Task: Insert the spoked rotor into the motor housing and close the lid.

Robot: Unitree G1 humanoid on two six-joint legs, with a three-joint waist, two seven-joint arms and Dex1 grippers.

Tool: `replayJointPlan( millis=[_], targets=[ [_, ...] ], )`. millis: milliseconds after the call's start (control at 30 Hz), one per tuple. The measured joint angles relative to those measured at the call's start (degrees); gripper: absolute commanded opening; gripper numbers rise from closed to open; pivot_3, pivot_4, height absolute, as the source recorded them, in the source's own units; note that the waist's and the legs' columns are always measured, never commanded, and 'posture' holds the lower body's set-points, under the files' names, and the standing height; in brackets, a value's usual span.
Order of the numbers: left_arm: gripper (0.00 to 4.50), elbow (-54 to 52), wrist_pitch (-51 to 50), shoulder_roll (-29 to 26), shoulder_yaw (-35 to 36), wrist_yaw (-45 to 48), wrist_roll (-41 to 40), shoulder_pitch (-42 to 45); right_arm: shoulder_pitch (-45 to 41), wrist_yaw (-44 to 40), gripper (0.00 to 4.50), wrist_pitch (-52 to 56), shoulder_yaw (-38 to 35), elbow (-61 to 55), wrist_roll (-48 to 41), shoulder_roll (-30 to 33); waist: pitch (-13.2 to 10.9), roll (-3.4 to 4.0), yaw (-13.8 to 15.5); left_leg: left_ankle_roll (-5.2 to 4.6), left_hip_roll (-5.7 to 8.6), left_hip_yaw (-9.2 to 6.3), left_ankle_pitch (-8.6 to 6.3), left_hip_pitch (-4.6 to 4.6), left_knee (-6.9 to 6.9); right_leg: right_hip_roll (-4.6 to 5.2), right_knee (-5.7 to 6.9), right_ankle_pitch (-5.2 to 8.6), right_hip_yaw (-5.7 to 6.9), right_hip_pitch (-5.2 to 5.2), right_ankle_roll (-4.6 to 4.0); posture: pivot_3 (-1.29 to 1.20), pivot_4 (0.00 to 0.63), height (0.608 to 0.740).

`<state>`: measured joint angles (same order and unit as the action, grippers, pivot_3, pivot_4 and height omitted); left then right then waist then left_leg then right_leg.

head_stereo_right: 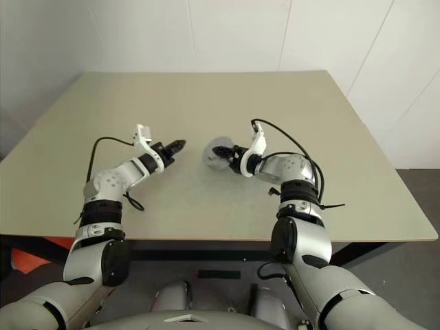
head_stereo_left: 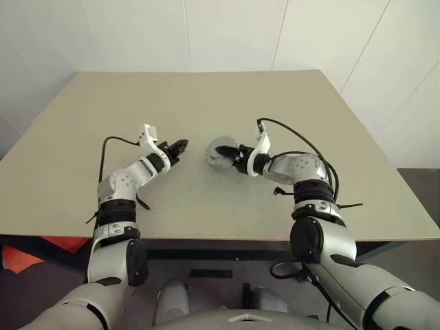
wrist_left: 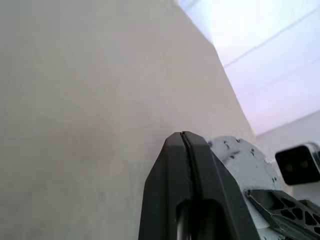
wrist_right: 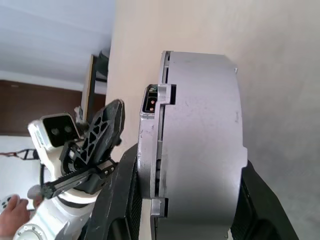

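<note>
A beige table (head_stereo_left: 206, 103) stands before white wall panels (head_stereo_left: 227, 34).

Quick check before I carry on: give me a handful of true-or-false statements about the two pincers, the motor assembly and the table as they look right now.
1. The right pincer grips the grey motor housing between its two fingers. True.
2. The left pincer is wide open. False: its fingers are pressed together, with nothing between them.
3. The motor housing lies flat on the table. False: it is held roughly level but lifted off the tabletop.
4. The left pincer is apart from the housing, with a gap between them. True.
5. A seam runs around the housing near one flat face. True; the right wrist view shows it.
6. The left pincer holds the housing too. False: only the right one grips it.
</note>
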<state>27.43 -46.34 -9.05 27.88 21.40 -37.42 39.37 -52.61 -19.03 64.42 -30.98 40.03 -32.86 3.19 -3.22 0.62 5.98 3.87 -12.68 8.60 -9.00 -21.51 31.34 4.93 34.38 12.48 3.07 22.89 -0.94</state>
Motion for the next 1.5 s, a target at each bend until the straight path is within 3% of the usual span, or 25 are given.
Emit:
replayJointPlan(
  millis=[100,267,533,567,700,867,1167,1500],
  targets=[
    [0.0,1.51,1.16,-0.69,4.01,-0.79,-2.52,0.11,-2.54,0.46,2.1,-0.04,-1.86,0.13,-1.88,0.15,0.0,0.0,-0.07,-0.04,-0.06,-0.02,-0.02,-0.21,0.04,-0.09,0.3,0.06,0.0,0.36,-0.1,0.0,0.0,0.74],
    [1.48,1.86,-1.11,-2.32,6.73,0.09,-7.29,0.1,-5.86,2.0,2.1,3.14,-2.76,-0.93,-5.88,-2.62,0.0,0.0,0.01,-0.03,-0.24,-0.03,-0.02,-0.26,0.09,-0.26,0.36,0.12,0.02,0.44,-0.2,0.0,0.0,0.74],
    [4.31,1.89,-7.63,-2.38,9.77,0.29,-15.29,-0.07,-8.17,5.05,2.1,6.4,-1.96,-3.99,-10.15,-7.1,-0.01,-0.01,1.52,-0.01,-0.3,-0.03,-0.02,-0.29,0.49,-0.26,0.45,0.12,0.0,0.36,-0.21,0.0,0.0,0.74],
    [4.47,1.93,-9.96,-2.21,10.77,0.3,-17.56,-0.1,-8.27,5.12,2.1,6.58,-1.81,-4.0,-10.2,-7.19,-0.01,-0.01,1.63,0.0,-0.3,-0.03,-0.02,-0.29,0.56,-0.26,0.46,0.12,0.0,0.34,-0.2,0.0,0.0,0.74],
    [4.47,1.91,-22.01,-0.97,14.85,-0.45,-29.95,-0.24,-8.28,5.35,2.1,6.81,-0.73,-4.0,-10.29,-7.24,-0.01,-0.02,1.96,0.0,-0.31,-0.06,-0.03,-0.38,0.84,-0.25,0.56,0.11,-0.04,0.33,-0.2,0.0,0.0,0.74],
    [4.47,1.06,-26.49,-0.06,15.44,-4.18,-35.97,-1.37,-8.27,5.57,2.1,6.85,-0.29,-4.02,-10.29,-7.25,-0.01,-0.02,1.82,0.07,-0.34,-0.09,0.02,-0.33,0.87,-0.26,0.67,0.02,-0.05,0.33,-0.14,0.0,0.0,0.74],
    [4.47,-0.01,-23.66,4.88,15.28,-12.16,-42.87,0.18,-8.23,6.67,2.1,9.11,0.15,-7.2,-11.7,-7.49,-0.04,-0.06,1.8,0.08,-0.34,-0.12,0.02,-0.37,0.88,-0.29,0.65,0.0,-0.05,0.33,-0.09,0.0,0.0,0.74],
    [4.47,6.38,-19.36,2.54,14.33,-10.48,-44.47,2.88,-7.23,8.61,2.1,10.73,0.18,-9.85,-12.81,-7.74,-0.03,-0.07,1.71,0.09,-0.32,-0.12,0.03,-0.35,0.9,-0.29,0.65,-0.03,-0.06,0.31,-0.05,0.0,0.0,0.74]
  ],
)
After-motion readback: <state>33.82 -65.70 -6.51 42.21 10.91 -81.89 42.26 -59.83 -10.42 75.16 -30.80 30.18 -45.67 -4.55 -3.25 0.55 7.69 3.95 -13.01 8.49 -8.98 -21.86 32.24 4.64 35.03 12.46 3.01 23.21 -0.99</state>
